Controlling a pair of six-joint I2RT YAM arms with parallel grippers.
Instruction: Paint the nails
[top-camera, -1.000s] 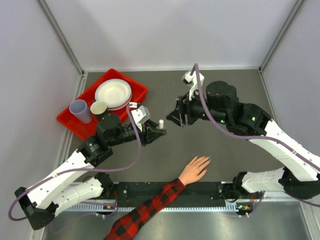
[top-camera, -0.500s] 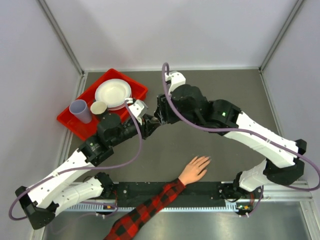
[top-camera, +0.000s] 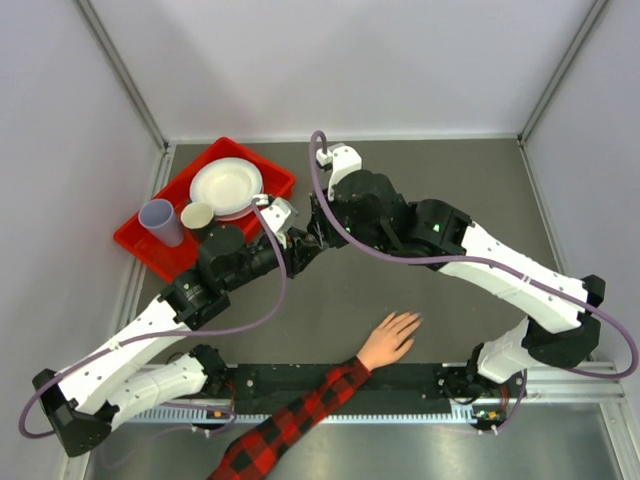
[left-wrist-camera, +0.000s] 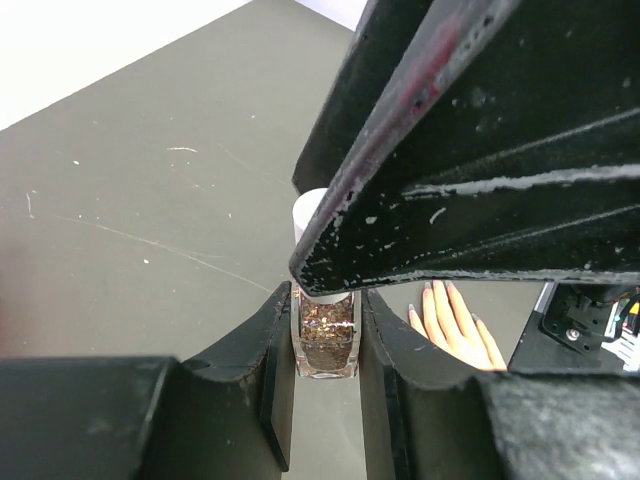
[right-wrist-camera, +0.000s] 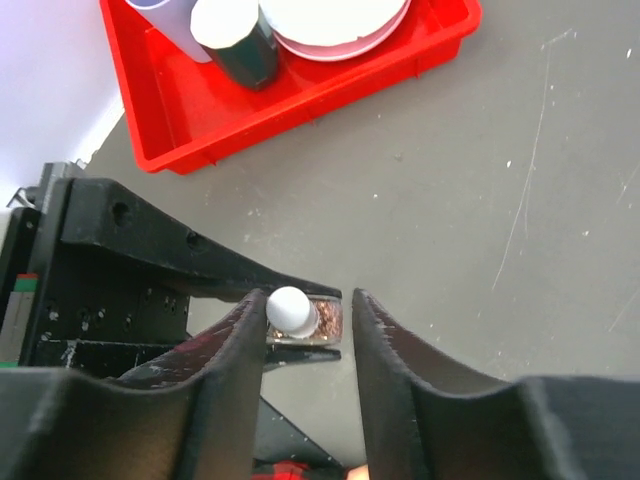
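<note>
My left gripper (left-wrist-camera: 325, 300) is shut on a small clear bottle of brown glitter polish (left-wrist-camera: 326, 340), held upright above the table. Its white cap (right-wrist-camera: 288, 308) stands between the fingers of my right gripper (right-wrist-camera: 308, 297), which is closing. One right finger touches the cap and the other stands apart from it. In the top view both grippers meet near the table's middle, left gripper (top-camera: 298, 254) against right gripper (top-camera: 313, 236), and they hide the bottle. The hand (top-camera: 388, 340) lies flat near the front edge, fingers spread, with pale nails (left-wrist-camera: 431, 287).
A red tray (top-camera: 135, 240) at the back left holds white plates (top-camera: 226, 186), a purple cup (top-camera: 160, 220) and a small cream cup (top-camera: 197, 215). The plaid sleeve (top-camera: 290, 420) crosses the front rail between the arm bases.
My right arm has swung left from the table's middle right onto the left gripper, and its jaws have narrowed around the bottle's cap. The left gripper has kept hold of the bottle, barely moving.
</note>
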